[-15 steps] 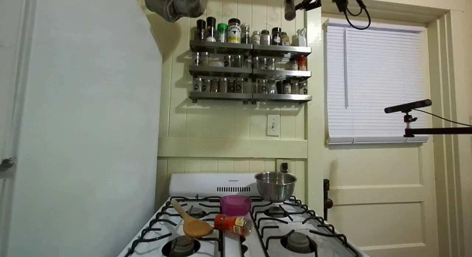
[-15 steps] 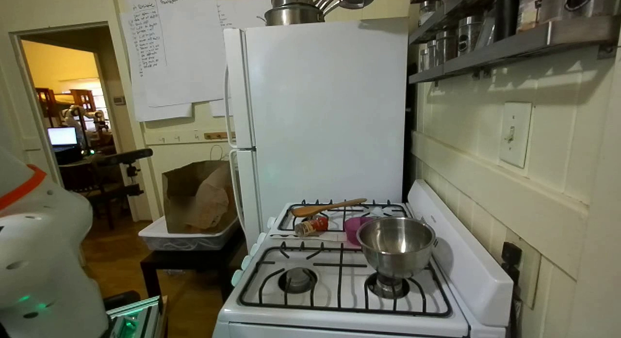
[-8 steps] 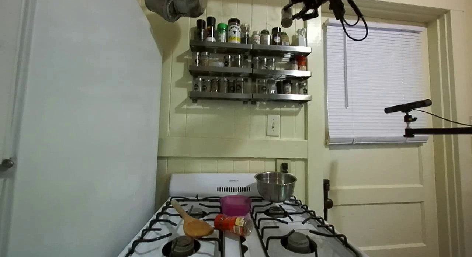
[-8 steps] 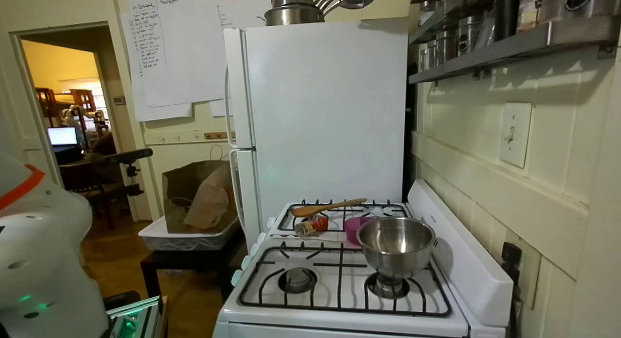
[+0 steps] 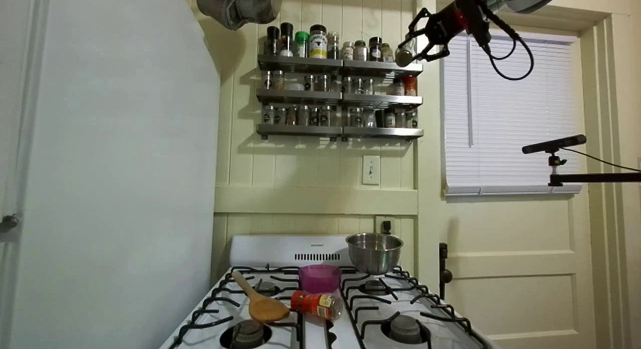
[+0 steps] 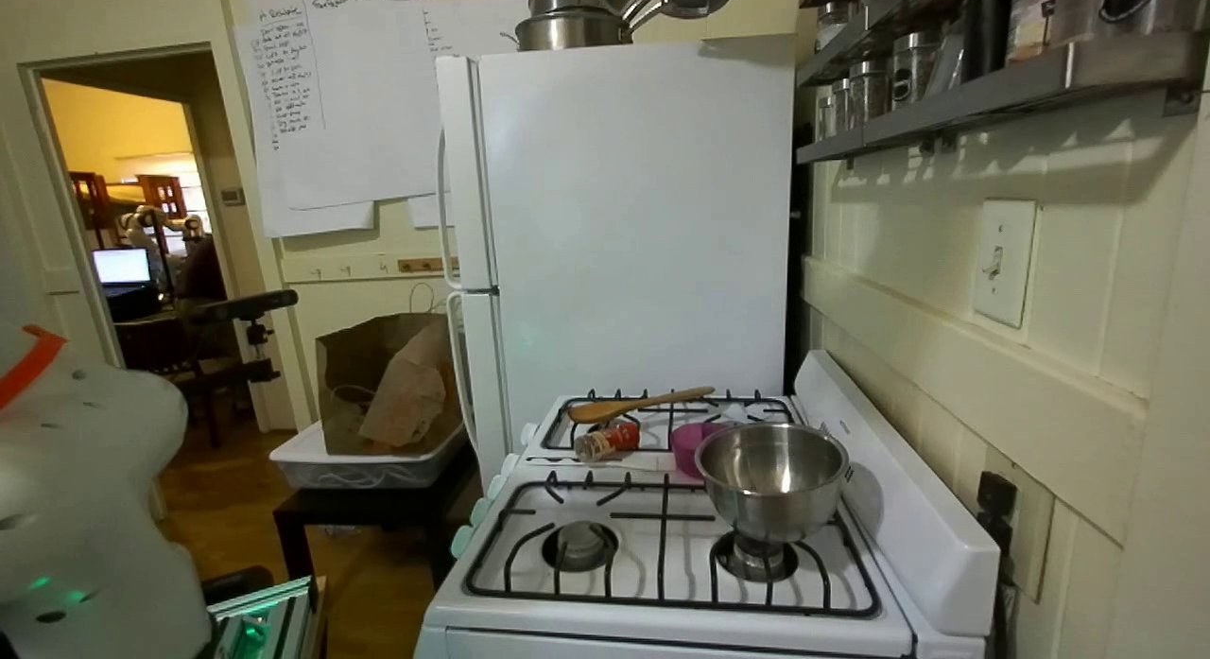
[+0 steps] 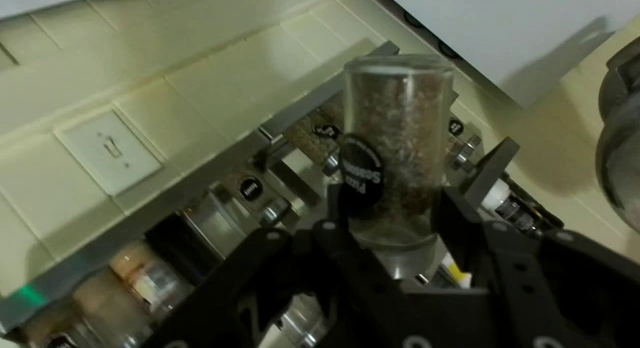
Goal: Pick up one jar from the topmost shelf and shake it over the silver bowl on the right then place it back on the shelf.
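Wrist view is showing the gripper [image 7: 392, 208] at the bottom of the frame clasping a glass jar [image 7: 397, 153] just right of centre, its jaws standing partway apart and pressing on 2 opposite sides of the glass. A dark label [image 7: 361, 171] on the jar is carrying the word "Pizza," upside down, and reddish-brown grains are showing through. In an exterior view the jar is hanging tilted at the upper right, overlapping the shelf [image 5: 383, 67], the topmost of 3 tiers, near its right end; the angle is hiding whether the 2 are touching. More jars [image 5: 318, 42] are lining that shelf toward the upper middle of the frame. In both exterior views the silver bowl [image 5: 374, 256] is standing upright in the lower half, right of centre, over a rear burner [image 6: 756, 557] of the stove [image 6: 671, 623]. A pink container [image 5: 320, 280] is sitting near it, and a red-and-clear spice jar [image 5: 315, 305] is lying on its side close by. Lower left of centre in an exterior view, a wooden spoon [image 5: 260, 304] is resting on the stove.
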You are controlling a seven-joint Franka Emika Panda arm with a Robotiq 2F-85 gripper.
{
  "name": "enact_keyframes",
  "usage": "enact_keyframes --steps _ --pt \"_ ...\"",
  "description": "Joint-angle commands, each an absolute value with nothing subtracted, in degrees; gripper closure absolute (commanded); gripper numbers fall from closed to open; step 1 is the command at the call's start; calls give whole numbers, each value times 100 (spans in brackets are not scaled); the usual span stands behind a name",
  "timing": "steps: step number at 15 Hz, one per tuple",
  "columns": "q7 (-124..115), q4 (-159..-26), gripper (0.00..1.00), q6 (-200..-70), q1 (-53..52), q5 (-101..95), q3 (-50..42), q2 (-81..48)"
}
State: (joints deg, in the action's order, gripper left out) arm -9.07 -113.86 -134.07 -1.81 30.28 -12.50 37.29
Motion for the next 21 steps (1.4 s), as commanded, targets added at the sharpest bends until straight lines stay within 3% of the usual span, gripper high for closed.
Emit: enact_keyframes --steps 1,13,14,18,19,21 --pt "-1380 -12202 77 -12752 80 3236 -1333 4351" --pt "-2604 -12698 77 -11816 705 4675 -1605 3740" --pt "-2245 -12621 52 -11888 773 4515 -1524 3772" --pt "-2378 -12636 52 -11854 875 4657 -1488 3607" --pt "-2387 -12636 77 -11854 880 4664 -1487 3608" --pt "-2823 -12563 77 -11605 912 4857 -1575 3278"
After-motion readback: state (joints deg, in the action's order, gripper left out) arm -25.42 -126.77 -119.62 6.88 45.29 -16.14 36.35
